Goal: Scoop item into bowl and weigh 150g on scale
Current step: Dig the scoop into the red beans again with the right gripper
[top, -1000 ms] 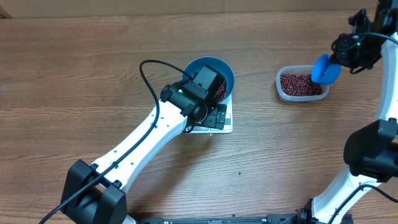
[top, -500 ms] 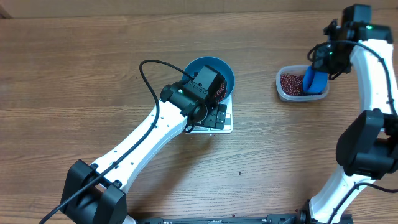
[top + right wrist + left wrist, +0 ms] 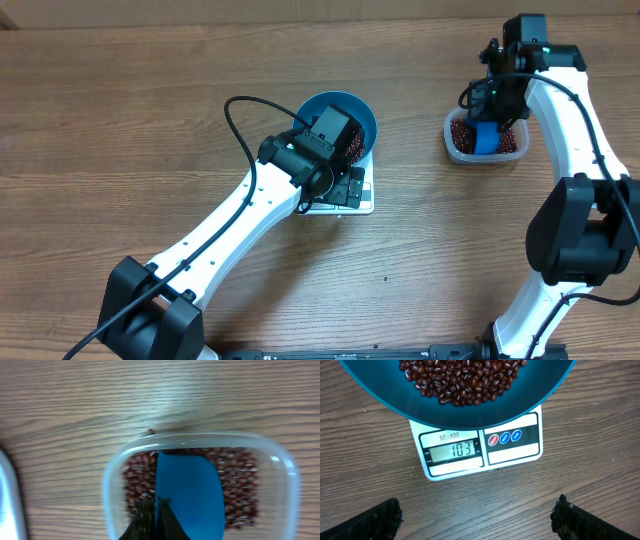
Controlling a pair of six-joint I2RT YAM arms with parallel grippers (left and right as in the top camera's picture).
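Note:
The blue bowl [image 3: 532, 392] stands on the white scale [image 3: 512, 455] and holds a layer of red-brown beans [image 3: 465, 380]. The scale's display reads 103. My left gripper [image 3: 477, 520] hovers open over the wood in front of the scale, nothing between its fingers. In the overhead view the left gripper [image 3: 340, 140] partly covers the bowl [image 3: 362, 112] and scale [image 3: 362, 200]. My right gripper [image 3: 156, 517] is shut on the handle of a small blue scoop [image 3: 190, 490], whose cup is down among the beans [image 3: 240, 485] in the clear tub [image 3: 112, 475].
The clear tub [image 3: 455, 140] sits at the right side of the wooden table [image 3: 150, 100], about a hand's width from the bowl. A black cable [image 3: 235, 120] loops from the left arm above the table.
The right arm swung left and brought the scoop from the tub's right edge down into the beans. The left arm, bowl and scale have not moved.

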